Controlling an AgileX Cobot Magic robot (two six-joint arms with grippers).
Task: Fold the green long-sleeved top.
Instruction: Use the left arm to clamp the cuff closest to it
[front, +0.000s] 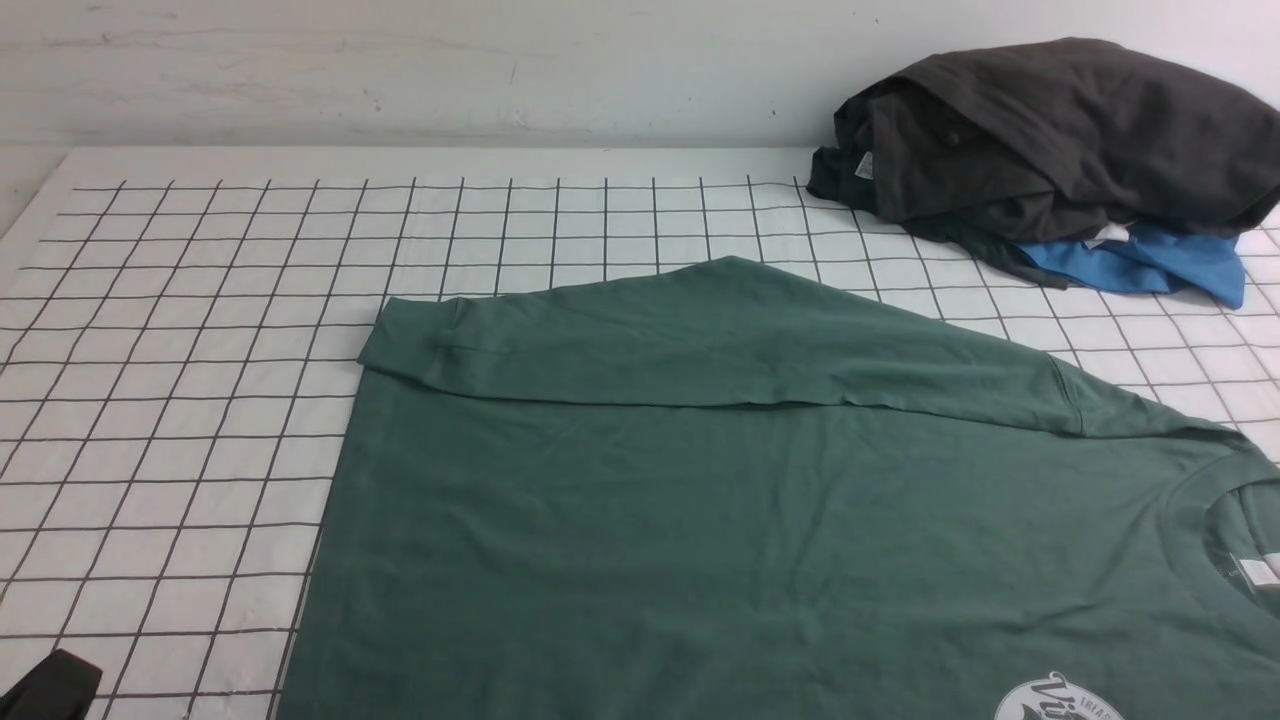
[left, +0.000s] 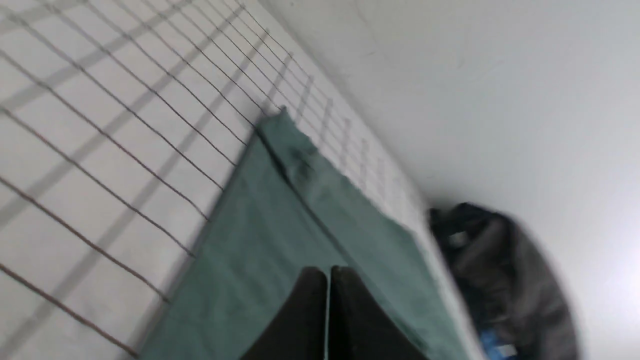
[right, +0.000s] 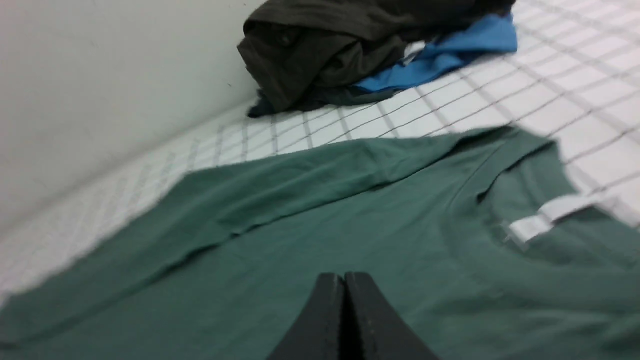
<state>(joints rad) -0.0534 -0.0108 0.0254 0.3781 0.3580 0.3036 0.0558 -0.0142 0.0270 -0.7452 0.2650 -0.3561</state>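
Lying flat on the white, dark-lined grid surface (front: 180, 400): a large dark-green cotton long-sleeved top (front: 620, 500).
Black left gripper (left: 327, 275) and black right gripper (right: 346, 280) both have their jaws closed together, nothing visible between.

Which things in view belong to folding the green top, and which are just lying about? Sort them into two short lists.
For the job:
- green top
- left tool, shut
- right tool, shut

Lying about:
- dark grey garment
- blue garment, partly under the grey one
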